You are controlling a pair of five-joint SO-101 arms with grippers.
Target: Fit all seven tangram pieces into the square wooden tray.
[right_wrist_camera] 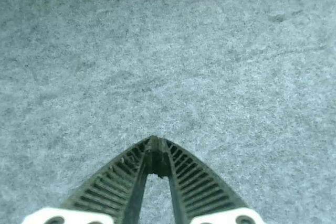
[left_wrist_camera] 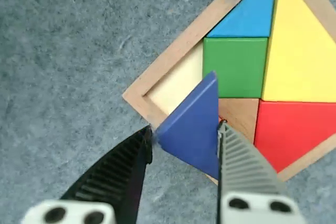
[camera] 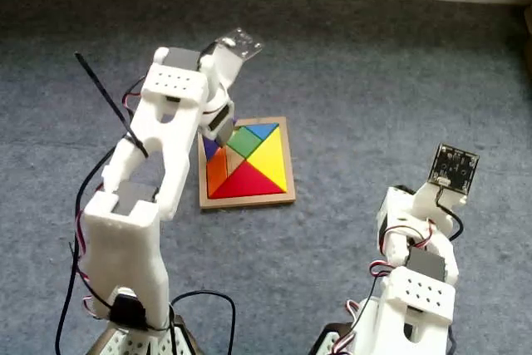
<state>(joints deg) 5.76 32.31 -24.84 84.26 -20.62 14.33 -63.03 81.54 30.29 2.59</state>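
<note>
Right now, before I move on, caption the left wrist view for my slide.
Left gripper holds a dark blue triangular piece over the bare corner of the square wooden tray.

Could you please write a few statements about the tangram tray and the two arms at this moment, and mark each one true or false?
1. The left hand grips a dark blue triangle between its fingers. True.
2. The green square lies on the carpet outside the wooden tray. False: it sits inside the wooden tray, touching the light blue triangle.
3. The right hand is shut, holds nothing, and hangs over bare grey carpet. True.
4. Every slot of the tray is filled. False: a bare corner slot shows beside the green square, just past the held triangle.
</note>
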